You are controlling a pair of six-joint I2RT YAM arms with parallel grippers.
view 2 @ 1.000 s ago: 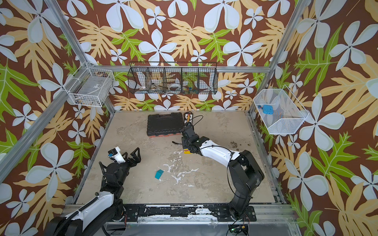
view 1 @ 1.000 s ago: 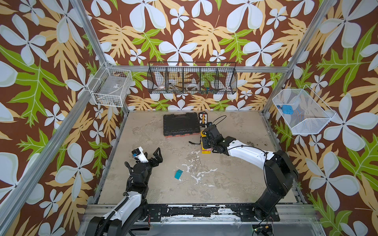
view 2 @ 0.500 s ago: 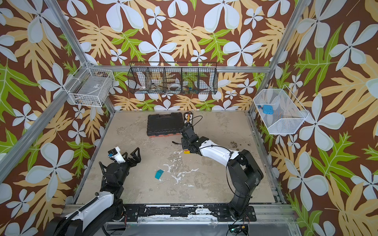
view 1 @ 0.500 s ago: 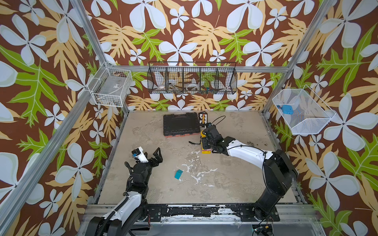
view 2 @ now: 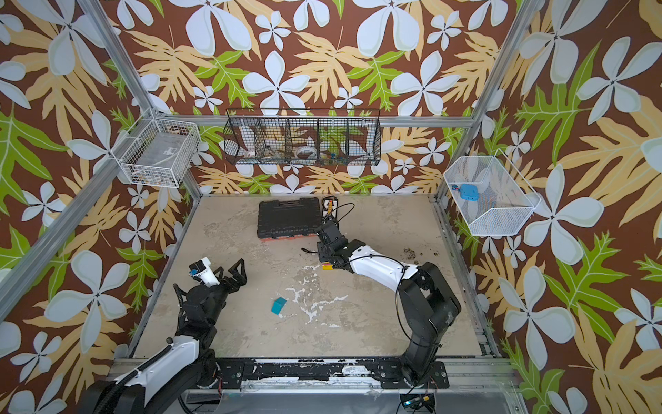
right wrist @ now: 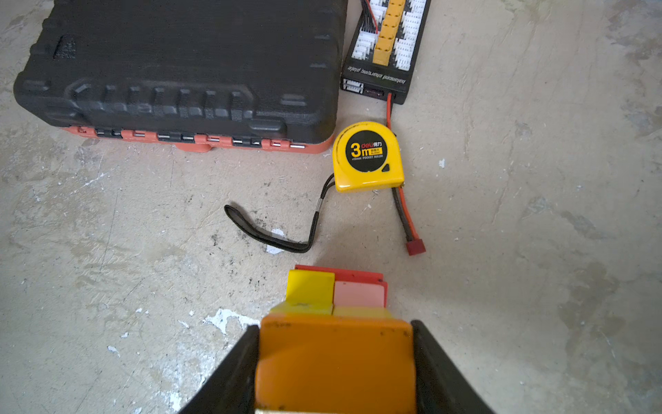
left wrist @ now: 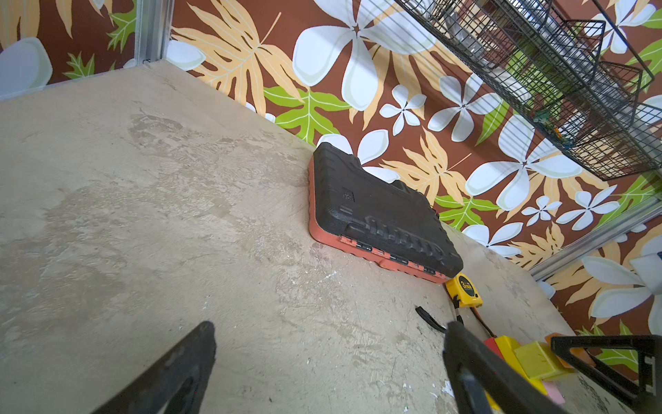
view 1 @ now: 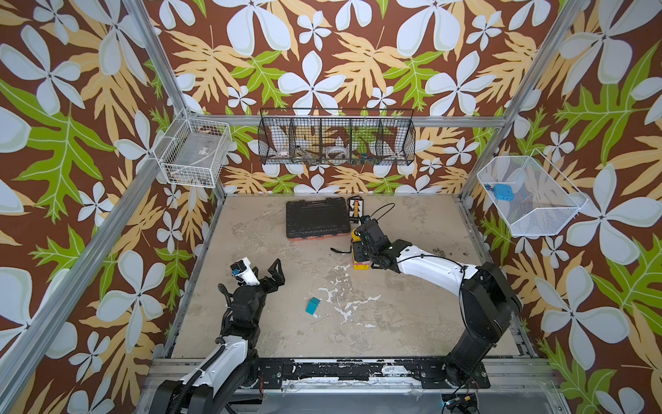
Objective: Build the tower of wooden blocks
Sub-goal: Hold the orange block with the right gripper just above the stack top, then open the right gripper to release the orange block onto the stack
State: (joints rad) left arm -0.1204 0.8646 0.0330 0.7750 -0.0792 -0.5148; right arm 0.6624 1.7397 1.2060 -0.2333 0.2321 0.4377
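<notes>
The tower (right wrist: 360,294) is a low stack with yellow, pink and red blocks showing, on the floor in front of the tape measure. It also shows in both top views (view 1: 359,264) (view 2: 326,266). An orange block (right wrist: 335,365) sits over the tower's near part, and my right gripper (right wrist: 335,328) is opening to let go of it, one finger at each side. A teal block (view 1: 312,305) (view 2: 278,305) lies alone mid-floor. My left gripper (left wrist: 330,326) (view 1: 263,276) is open and empty, off to the left of the teal block.
A black tool case (view 1: 317,217) lies at the back. A yellow tape measure (right wrist: 367,157) with a black strap and a charging board (right wrist: 387,46) with a red lead lie just beyond the tower. Wire baskets (view 1: 336,138) hang on the walls.
The right arm has shifted slightly at the tower with the orange block between its fingers. The left arm and the teal block have not moved.
</notes>
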